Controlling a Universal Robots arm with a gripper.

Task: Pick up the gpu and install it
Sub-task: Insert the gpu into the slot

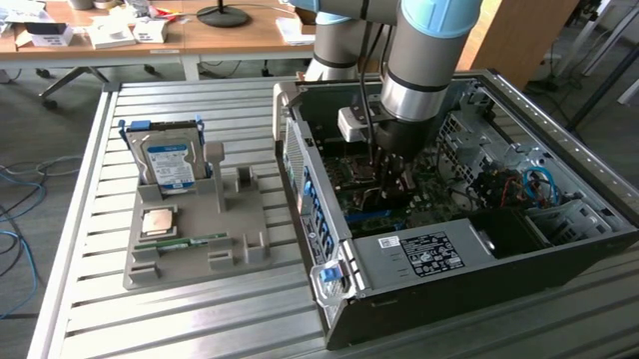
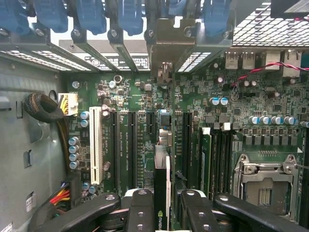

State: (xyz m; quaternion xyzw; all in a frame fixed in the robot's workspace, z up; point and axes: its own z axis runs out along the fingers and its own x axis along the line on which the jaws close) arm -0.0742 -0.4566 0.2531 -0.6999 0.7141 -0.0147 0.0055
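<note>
1. The tool is partway closed, its black fingers clamping the gpu edge-on.
2. The gpu's edge carries an NVIDIA logo. The card stands upright among the motherboard slots inside the open computer case.
3. The hard drive on the bench has a blue-white label, too small to read.

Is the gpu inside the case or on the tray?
In the case: the gripper holds the gpu edge-on over the motherboard slots. Seated or not: cannot tell.
</note>
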